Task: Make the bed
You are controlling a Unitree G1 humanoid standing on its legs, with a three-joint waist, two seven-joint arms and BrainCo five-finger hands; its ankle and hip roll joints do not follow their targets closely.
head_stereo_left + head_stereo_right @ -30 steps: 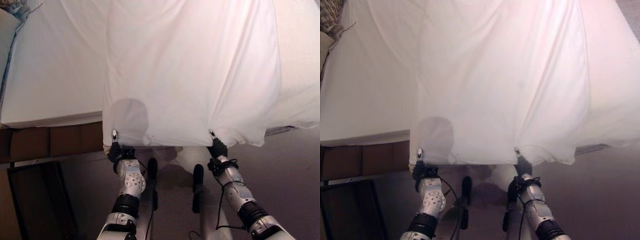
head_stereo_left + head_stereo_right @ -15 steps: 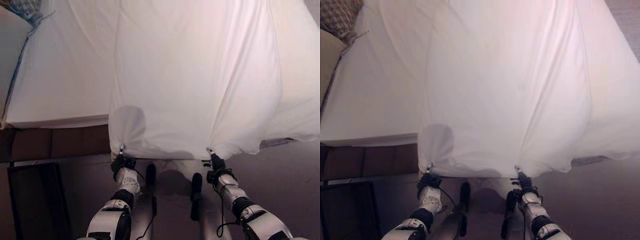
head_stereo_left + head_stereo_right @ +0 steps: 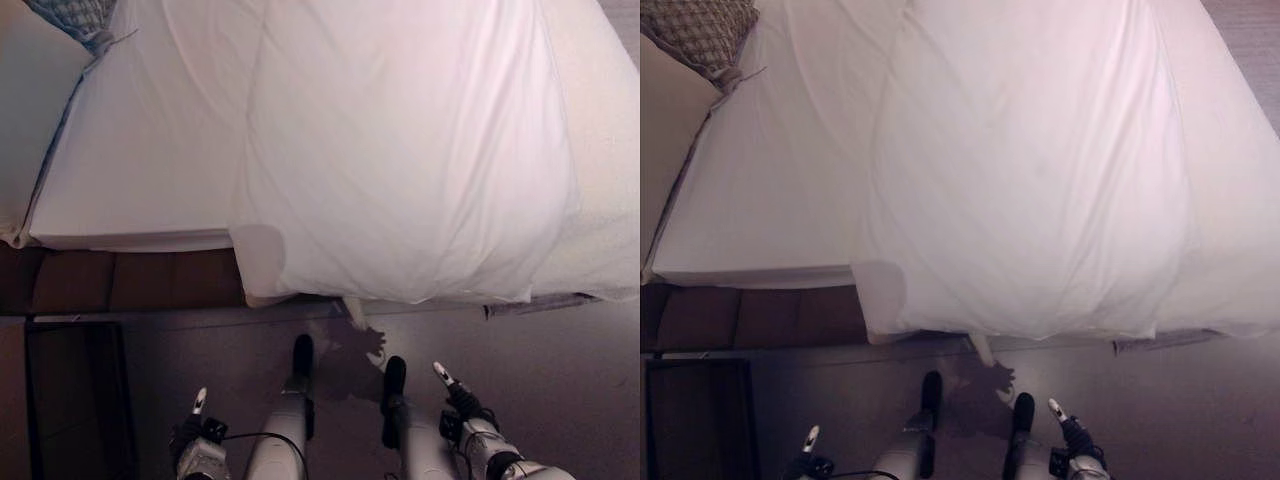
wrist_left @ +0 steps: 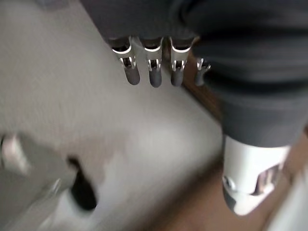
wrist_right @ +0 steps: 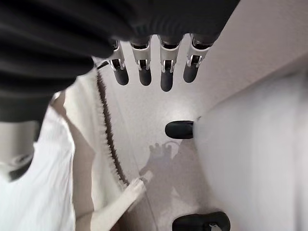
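One white sheet (image 3: pixel 400 150), one bed (image 3: pixel 130 170), two open hands

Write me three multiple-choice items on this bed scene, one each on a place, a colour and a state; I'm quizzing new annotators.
1. Where is the patterned pillow?
A. At the far left end of the bed
B. On the floor
C. Under the right robot hand

2. What colour is the sheet spread over the bed?
A. Dark blue
B. White
C. Green

3. What is the state of the two robot hands?
A. Both shut on the sheet
B. Both open, holding nothing
C. One holds the pillow

Answers:
1 A: the patterned pillow lies at the far left end of the bed.
2 B: the sheet is white and hangs over the near edge.
3 B: the left robot hand and the right robot hand have straight fingers over the floor, apart from the sheet.
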